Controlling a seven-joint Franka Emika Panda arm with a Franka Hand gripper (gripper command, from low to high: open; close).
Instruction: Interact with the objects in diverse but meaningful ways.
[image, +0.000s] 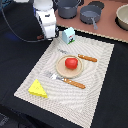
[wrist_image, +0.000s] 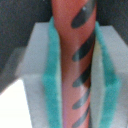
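Note:
My gripper (image: 49, 36) hangs just off the far left corner of the placemat, just left of the white cube carton (image: 69, 35) in the exterior view. In the wrist view the teal pads (wrist_image: 51, 75) are shut on both sides of the salmon-pink sausage (wrist_image: 75, 55), which has dark stripes. The sausage cannot be made out in the exterior view. The red tomato (image: 71, 63) sits on the tan plate (image: 61, 67). The yellow cheese wedge (image: 38, 88) lies at the near left corner of the placemat.
An orange-handled fork (image: 66, 80) lies in front of the plate and a knife (image: 86, 58) behind it, on the striped placemat (image: 95, 95). Dark pots (image: 67, 7) and a bowl (image: 123, 16) stand on the counter behind.

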